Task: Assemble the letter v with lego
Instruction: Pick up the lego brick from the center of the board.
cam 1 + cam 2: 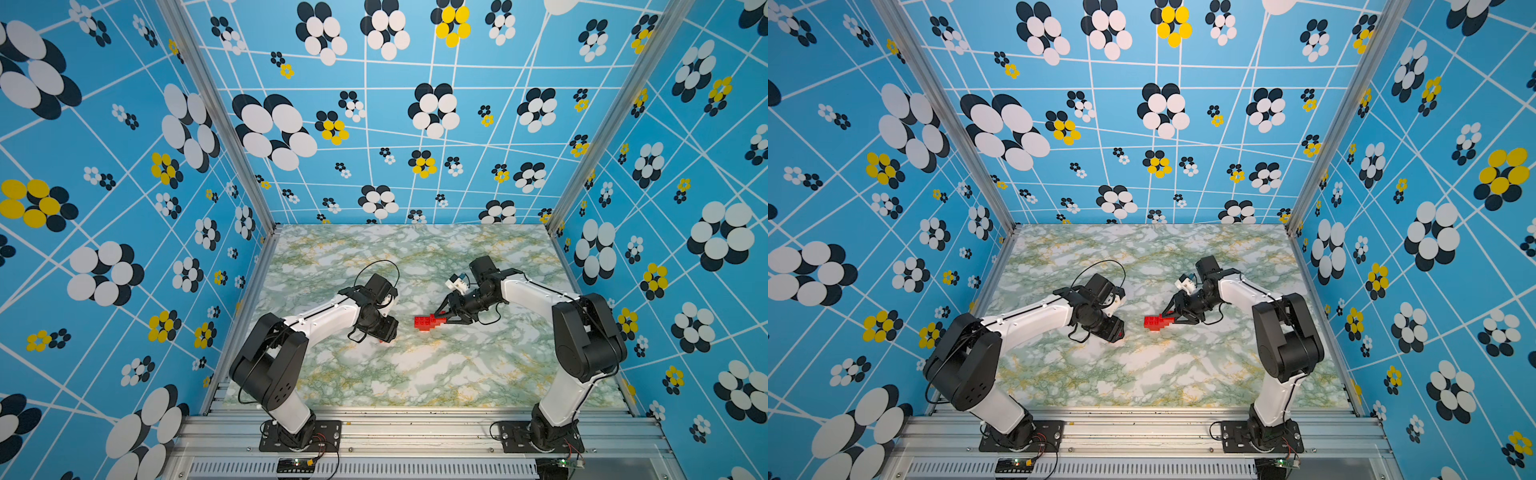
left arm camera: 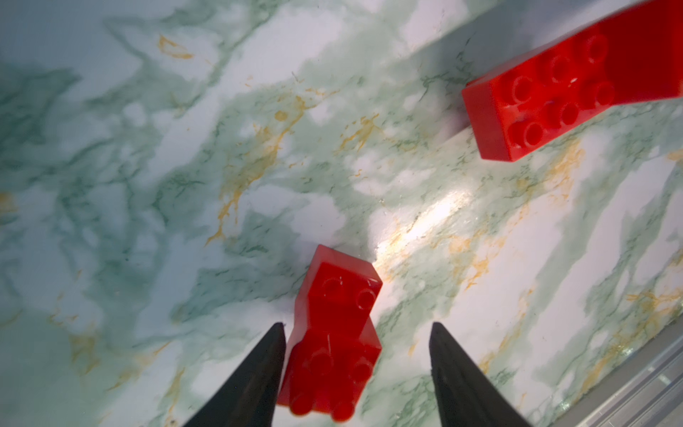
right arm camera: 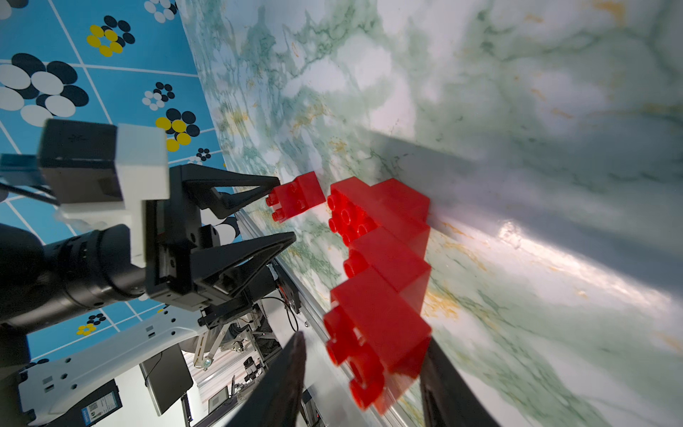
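**Right jaws are around the cluster, left jaws stand around a loose piece**

The red cluster (image 1: 428,322) (image 1: 1156,322) is a stepped row of lego bricks, low at the marble tabletop (image 1: 415,374). I cannot tell whether it touches the surface. The right gripper (image 3: 364,336) comes to the cluster from the side away from the left arm. Its jaws are half open around the end brick of the cluster (image 3: 384,258). The studs of the cluster point up.

On the other side of the cluster, near it but apart, is a small red piece (image 2: 334,332) (image 3: 297,197). The left gripper (image 2: 358,324) (image 3: 286,210) is around this piece with the jaws half wide. One finger (image 2: 258,369) is against the piece and the other stands clear of it, so the piece is not clamped. In both top views the left wrist hides almost all of the piece. The free end of the cluster (image 2: 536,100) shows in the left wrist view, beyond the piece.
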Available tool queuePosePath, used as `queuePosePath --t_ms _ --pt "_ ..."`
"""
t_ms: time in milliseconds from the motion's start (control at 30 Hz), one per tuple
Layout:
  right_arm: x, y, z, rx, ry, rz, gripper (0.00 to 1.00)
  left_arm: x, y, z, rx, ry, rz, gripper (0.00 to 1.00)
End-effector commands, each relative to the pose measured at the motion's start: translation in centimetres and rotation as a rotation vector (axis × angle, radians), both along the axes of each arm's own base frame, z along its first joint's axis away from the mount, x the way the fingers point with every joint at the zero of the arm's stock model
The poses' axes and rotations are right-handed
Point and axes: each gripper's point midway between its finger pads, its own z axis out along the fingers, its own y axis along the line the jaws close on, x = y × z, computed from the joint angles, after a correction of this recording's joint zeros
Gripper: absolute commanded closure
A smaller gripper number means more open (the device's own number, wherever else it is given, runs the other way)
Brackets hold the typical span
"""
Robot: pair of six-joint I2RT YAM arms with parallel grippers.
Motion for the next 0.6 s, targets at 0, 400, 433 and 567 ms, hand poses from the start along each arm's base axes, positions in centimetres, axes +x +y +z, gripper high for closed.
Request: queuePosePath --t_ms 0,400,433,567 --pt "-0.27 0.07 0.45 -0.007 -0.009 0.020 0.49 -0.70 0.28 -0.10 0.045 0.018 -0.050 0.36" --pt "-0.36 0.06 0.33 -0.007 -0.003 0.020 0.49 -0.10 0.56 -0.73 0.090 0.016 -0.045 0.52" --pt "-0.39 0.05 0.33 -0.008 -0.003 0.020 0.49 0.00 0.43 -0.73 0.088 0.014 -0.047 0.52" --pt "-0.39 0.04 0.28 -0.009 -0.002 0.021 0.49 -0.01 0.24 -0.99 0.095 0.019 -0.058 0.52"
